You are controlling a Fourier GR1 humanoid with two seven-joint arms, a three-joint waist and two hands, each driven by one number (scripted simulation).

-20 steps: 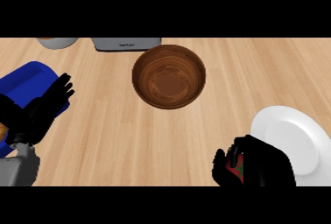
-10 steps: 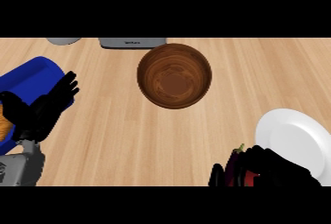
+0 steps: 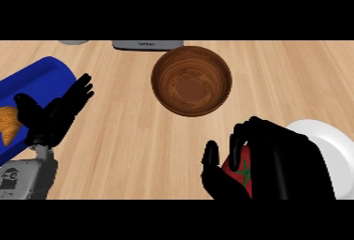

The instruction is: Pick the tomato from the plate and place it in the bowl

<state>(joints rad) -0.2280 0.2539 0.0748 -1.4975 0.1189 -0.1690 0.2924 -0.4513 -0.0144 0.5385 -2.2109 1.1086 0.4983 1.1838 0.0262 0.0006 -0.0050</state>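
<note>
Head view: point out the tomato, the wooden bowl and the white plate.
tomato (image 3: pixel 241 171): head view, red skin showing between the right hand's (image 3: pixel 287 164) fingers and thumb.
wooden bowl (image 3: pixel 191 87): head view, inner floor.
white plate (image 3: pixel 332 151): head view, bare right part.

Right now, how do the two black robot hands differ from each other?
The left robot hand is open with straight fingers and holds nothing; the right robot hand is curled round a red tomato with a green star-shaped top. The left one shows beside a blue plate, the right one beside a white round plate. Both are black and enter from the lower edge.
</note>
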